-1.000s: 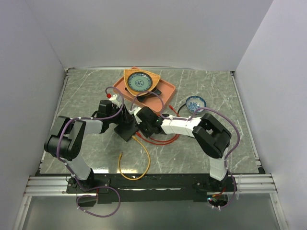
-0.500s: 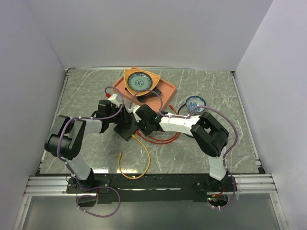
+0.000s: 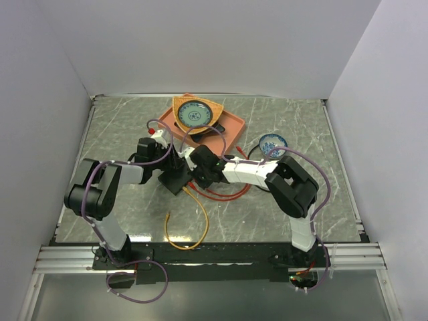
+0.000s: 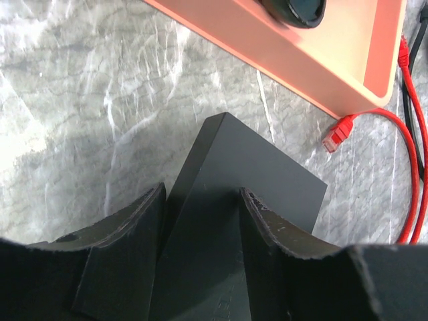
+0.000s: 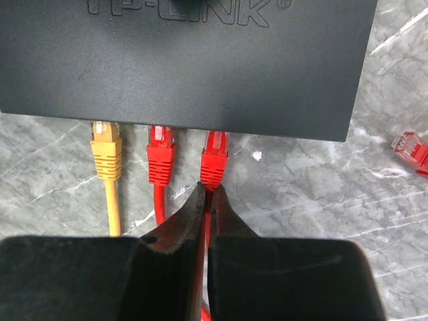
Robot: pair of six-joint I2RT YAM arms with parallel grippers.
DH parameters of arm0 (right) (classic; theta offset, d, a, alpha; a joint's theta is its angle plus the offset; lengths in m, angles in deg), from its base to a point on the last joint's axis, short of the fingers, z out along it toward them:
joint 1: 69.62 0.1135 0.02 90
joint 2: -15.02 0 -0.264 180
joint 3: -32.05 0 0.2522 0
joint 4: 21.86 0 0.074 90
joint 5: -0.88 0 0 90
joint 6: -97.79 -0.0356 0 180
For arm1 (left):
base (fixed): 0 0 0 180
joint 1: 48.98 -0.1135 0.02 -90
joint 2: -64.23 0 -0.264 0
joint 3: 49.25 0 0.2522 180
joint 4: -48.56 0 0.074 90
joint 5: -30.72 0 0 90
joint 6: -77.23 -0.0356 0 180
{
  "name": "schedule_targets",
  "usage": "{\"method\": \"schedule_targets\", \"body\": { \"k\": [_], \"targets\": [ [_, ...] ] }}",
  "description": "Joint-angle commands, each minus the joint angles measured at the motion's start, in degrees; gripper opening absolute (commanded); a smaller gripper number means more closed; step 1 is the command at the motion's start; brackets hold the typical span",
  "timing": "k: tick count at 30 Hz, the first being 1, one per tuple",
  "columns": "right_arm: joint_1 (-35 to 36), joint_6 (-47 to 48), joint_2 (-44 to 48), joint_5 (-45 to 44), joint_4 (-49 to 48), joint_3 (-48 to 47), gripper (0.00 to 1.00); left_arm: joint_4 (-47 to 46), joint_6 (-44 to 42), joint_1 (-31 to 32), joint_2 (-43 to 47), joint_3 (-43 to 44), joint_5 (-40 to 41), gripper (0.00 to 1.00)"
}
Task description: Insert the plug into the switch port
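Note:
The matte-black switch box (image 5: 187, 63) (image 3: 175, 178) lies on the marble table. Along its near edge, a yellow plug (image 5: 106, 152), a red plug (image 5: 160, 157) and a second red plug (image 5: 214, 162) sit in the ports. My right gripper (image 5: 208, 194) is shut on the cable just behind the second red plug, whose nose is in the port. My left gripper (image 4: 200, 200) is shut on the far end of the box (image 4: 251, 184), one finger on each side. In the top view the two grippers (image 3: 172, 162) (image 3: 198, 172) meet at the box.
An orange tray (image 3: 224, 127) (image 4: 301, 60) with a patterned plate stands behind the box. A loose red plug (image 4: 338, 132) (image 5: 413, 148) lies beside it. Red cable loops (image 3: 231, 194) lie to the right, a yellow cable (image 3: 194, 231) in front. A small blue bowl (image 3: 273, 143) sits at the right.
My right gripper has stayed at the switch box with the red cable. The left arm has barely moved.

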Motion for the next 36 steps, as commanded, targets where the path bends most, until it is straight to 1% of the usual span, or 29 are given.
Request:
{"method": "schedule_targets", "body": {
  "k": [1,2,4,5,7,8,12,17,23,29,32,36],
  "targets": [
    [0.0,-0.2,0.3,3.8,-26.9,-7.3,0.0,7.0,2.0,5.7,-3.1,-0.5,-12.7,0.45],
    [0.0,-0.4,0.2,3.7,-27.1,-7.4,0.0,7.0,1.9,5.8,-3.2,-0.5,-13.0,0.42],
    [-0.3,-1.0,0.2,2.7,-27.5,-7.6,0.0,7.3,1.9,5.8,-3.5,-0.4,-12.9,0.39],
    [-0.5,-1.4,0.1,2.7,-27.8,-7.6,0.0,7.4,1.9,5.8,-3.7,-0.4,-13.3,0.34],
    [-0.8,-1.5,0.1,3.1,-28.1,-7.9,0.0,7.4,2.3,5.9,-3.8,-0.4,-14.1,0.3],
    [-1.0,-3.0,0.0,3.2,-28.1,-8.0,0.0,7.5,2.4,5.9,-3.9,-0.4,-14.5,0.29],
    [-1.1,-3.6,0.2,3.0,-28.2,-8.3,0.0,9.2,3.1,6.2,-3.7,-0.2,-15.0,0.28],
    [-1.3,-5.1,0.1,1.9,-28.8,-9.1,0.0,9.5,3.7,7.4,-1.9,-1.8,-14.3,0.3],
    [-1.3,-4.9,0.3,4.4,-31.8,-9.1,0.0,9.4,3.7,8.0,-2.9,-2.0,-14.4,0.3],
    [-1.3,-4.3,3.3,5.7,-37.2,-5.6,0.0,8.8,4.1,8.3,-3.9,-2.0,-14.8,0.29],
    [-1.3,-4.0,3.7,5.5,-37.9,-5.9,0.0,8.7,4.1,8.4,-4.4,-1.9,-14.8,0.29],
    [-1.3,-2.2,2.3,8.0,-37.3,-8.0,0.0,8.6,3.7,8.6,-4.4,-1.9,-14.8,0.29]
  ]
}}
